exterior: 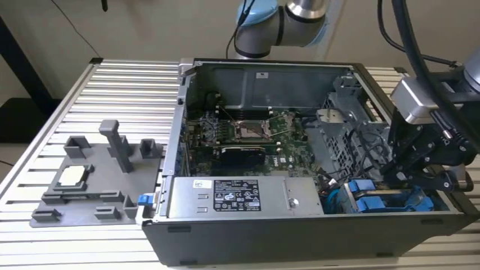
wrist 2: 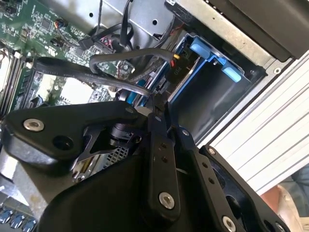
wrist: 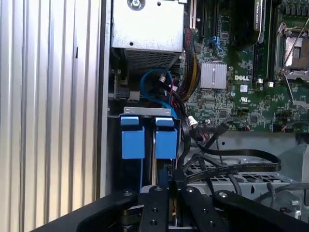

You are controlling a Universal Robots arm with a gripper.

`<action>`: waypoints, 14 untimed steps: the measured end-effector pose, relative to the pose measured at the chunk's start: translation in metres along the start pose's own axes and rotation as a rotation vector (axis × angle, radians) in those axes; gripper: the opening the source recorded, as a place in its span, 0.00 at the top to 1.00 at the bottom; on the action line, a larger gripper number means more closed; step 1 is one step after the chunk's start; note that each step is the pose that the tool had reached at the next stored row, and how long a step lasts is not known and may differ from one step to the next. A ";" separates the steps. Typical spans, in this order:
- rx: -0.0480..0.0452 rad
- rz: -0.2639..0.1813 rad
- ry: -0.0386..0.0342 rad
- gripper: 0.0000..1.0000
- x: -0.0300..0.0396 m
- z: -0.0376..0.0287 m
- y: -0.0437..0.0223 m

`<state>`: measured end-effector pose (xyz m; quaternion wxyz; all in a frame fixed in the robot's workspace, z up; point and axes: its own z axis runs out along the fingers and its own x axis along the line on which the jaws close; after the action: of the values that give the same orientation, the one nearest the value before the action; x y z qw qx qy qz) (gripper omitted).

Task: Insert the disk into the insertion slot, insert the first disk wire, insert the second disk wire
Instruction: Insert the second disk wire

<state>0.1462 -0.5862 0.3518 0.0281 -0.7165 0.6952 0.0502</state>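
Observation:
Two blue plastic carriers stand side by side in the drive bay [exterior: 420, 205] at the case's front corner on the exterior view's right. Their blue tabs [wrist: 133, 142] [wrist: 166, 142] show in the first wrist view, and I cannot tell which one holds the disk. My gripper [exterior: 388, 181] hangs just above this bay. Its fingers [wrist 2: 157, 145] are drawn together, and a black disk wire [wrist: 179, 166] runs in between the tips. A black connector [wrist 2: 176, 67] sits at the end of the blue frame [wrist 2: 193, 72], just beyond the gripper [wrist 2: 158, 102].
The open computer case [exterior: 180, 140] lies on a slatted aluminium table [exterior: 127, 90]. Inside are the motherboard [exterior: 240, 132], a silver power supply [exterior: 240, 197] and a tangle of black cables [wrist: 231, 166] beside the bay. A grey fixture plate [exterior: 90, 180] sits on the exterior view's left.

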 end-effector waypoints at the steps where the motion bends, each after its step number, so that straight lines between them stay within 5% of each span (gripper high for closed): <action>1: 0.0001 0.000 -0.0006 0.84 0.0001 0.0011 -0.0004; 9: 0.0024 0.011 -0.0194 0.84 0.0008 0.0064 -0.0048; 14: 0.0050 0.032 -0.0208 0.84 0.0011 0.0092 -0.0051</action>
<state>0.1511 -0.5861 0.3424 0.0363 -0.7046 0.7064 0.0564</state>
